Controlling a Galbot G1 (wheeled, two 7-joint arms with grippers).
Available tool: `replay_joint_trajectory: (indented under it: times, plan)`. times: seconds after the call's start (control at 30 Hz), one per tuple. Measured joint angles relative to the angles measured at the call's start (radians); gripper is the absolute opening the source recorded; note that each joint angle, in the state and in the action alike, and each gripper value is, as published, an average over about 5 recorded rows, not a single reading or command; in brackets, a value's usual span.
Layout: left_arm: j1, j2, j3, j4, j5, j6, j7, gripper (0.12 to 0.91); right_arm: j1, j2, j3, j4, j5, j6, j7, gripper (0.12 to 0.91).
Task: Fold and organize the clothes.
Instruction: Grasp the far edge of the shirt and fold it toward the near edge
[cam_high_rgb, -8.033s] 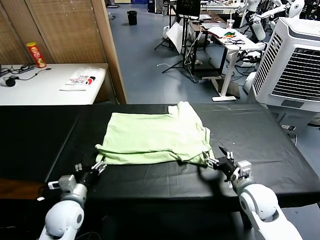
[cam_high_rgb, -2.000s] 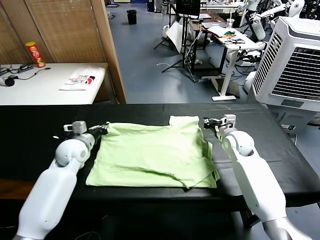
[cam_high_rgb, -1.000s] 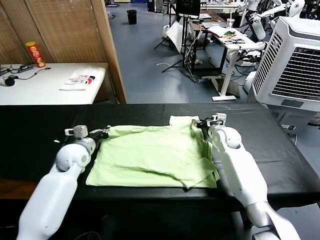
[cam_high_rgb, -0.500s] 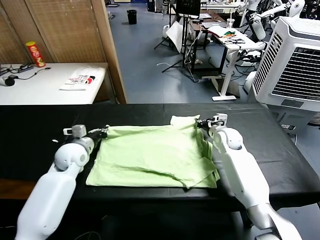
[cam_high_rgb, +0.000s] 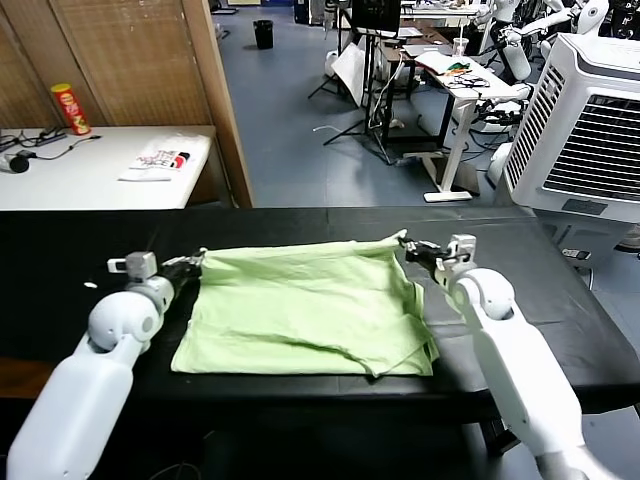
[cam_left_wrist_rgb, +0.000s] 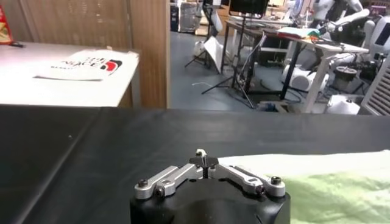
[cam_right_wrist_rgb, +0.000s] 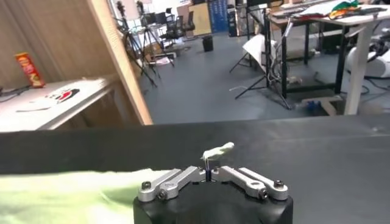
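Black-covered table stood in a workshop, with a white side table behind on the left carrying a printed packet and a red can. The green shirt lay folded near the table's middle. The left gripper was clenched on the shirt's far left corner. The right gripper was pinched tight on the far right corner, a bit of fabric poking up between its fingertips.

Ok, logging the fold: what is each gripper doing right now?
Left gripper: shut on the pale green thin-fabric shirt, far left corner.
Right gripper: shut on the shirt's far right corner.
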Motion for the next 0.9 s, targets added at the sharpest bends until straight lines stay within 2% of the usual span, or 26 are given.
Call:
replay_joint_trajectory:
  times: [0.23, 0.4, 0.73, 0.9]
  plan:
    - [0.106, 0.038, -0.042, -0.085, -0.006, -0.003, -0.005, 0.129, -0.117, -0.079, 0.019, 0.145, 0.000, -0.029, 0.043, 0.125]
    - [0.183, 0.060, -0.069, -0.158, -0.006, 0.006, -0.028, 0.129, -0.187, -0.120, 0.027, 0.241, 0.002, -0.068, 0.069, 0.126]
    - [0.282, 0.082, -0.095, -0.276, -0.005, 0.035, -0.069, 0.129, -0.278, -0.163, 0.038, 0.379, 0.000, -0.156, 0.098, 0.124]
    - [0.325, 0.081, -0.105, -0.310, 0.003, 0.044, -0.083, 0.129, -0.325, -0.173, 0.054, 0.411, -0.014, -0.170, 0.106, 0.125]
